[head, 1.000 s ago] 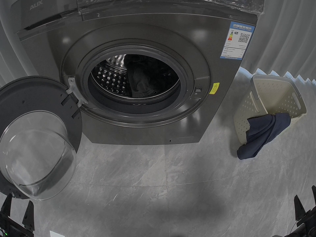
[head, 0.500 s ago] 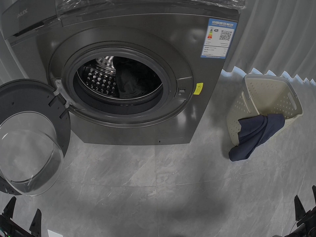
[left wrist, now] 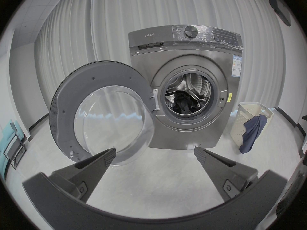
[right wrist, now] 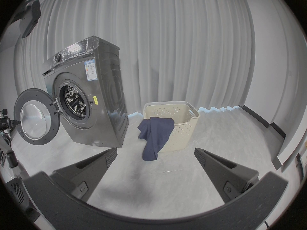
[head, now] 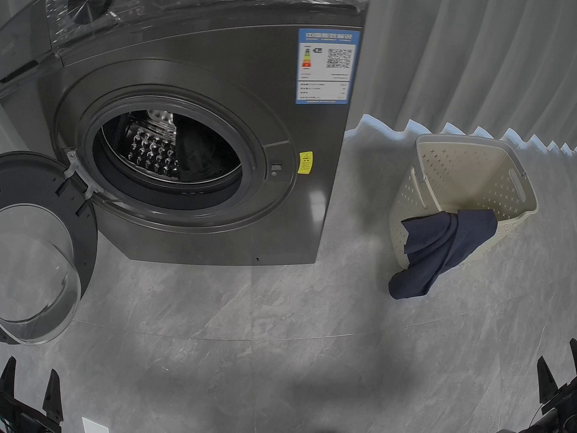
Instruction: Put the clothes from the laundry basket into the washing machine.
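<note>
Head view has been swung rightward; nothing itself shifted. Dark clothes [head: 201,151] are seen inside the washing machine [head: 300,211], door [head: 42,187] wide open. One navy garment [head: 439,248] is left draped over the basket [head: 475,151] rim. Left gripper [left wrist: 153,150] and right gripper [right wrist: 155,150] are spread wide, empty, well short of it.

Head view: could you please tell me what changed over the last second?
The camera swung to the robot's right, so the washing machine and laundry basket sit further left in view; neither moved. The navy garment still hangs over the basket's rim, the door stays open, and the left hand and right hand remain open.
</note>
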